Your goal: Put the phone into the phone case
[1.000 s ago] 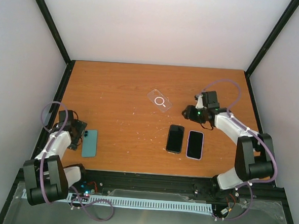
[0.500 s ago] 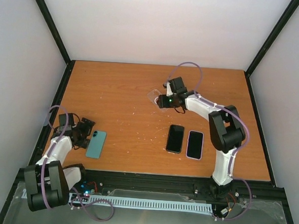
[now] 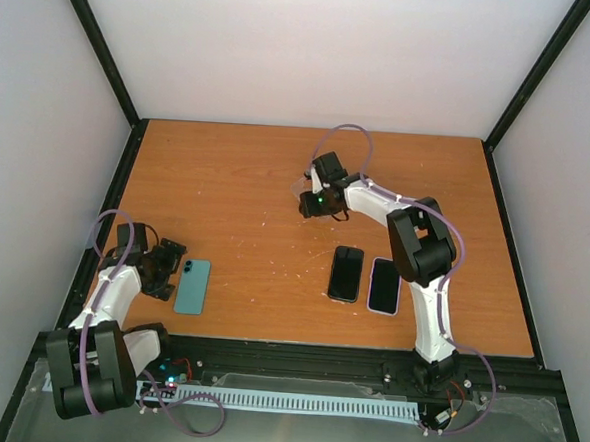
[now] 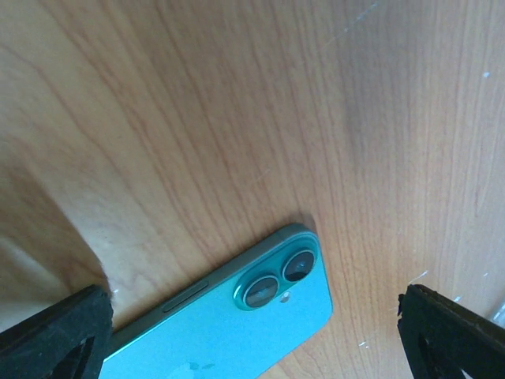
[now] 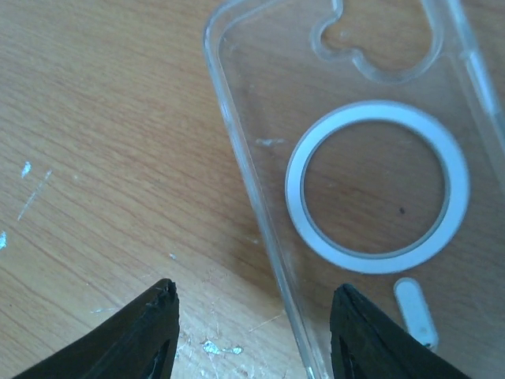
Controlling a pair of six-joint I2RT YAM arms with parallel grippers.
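A teal phone (image 3: pixel 193 286) lies back up at the near left of the table, its two camera lenses (image 4: pixel 272 280) showing in the left wrist view. My left gripper (image 3: pixel 171 271) is open wide just left of it, and the phone's top end (image 4: pixel 237 332) lies between the fingers without touching them. The clear phone case (image 5: pixel 355 181), with a white ring inside, lies flat at mid-table and is mostly hidden under the wrist in the top view. My right gripper (image 3: pixel 309 204) hovers over it, open, with its fingertips (image 5: pixel 150 324) on either side of the case's long edge.
A black phone (image 3: pixel 346 273) and a phone with a pale rim (image 3: pixel 384 286) lie side by side, screens up, near the front centre. Black frame posts and white walls bound the table (image 3: pixel 228 177).
The right arm swung left from the right side to above the clear case. The teal phone slid slightly right and tilted, with the left gripper following it.
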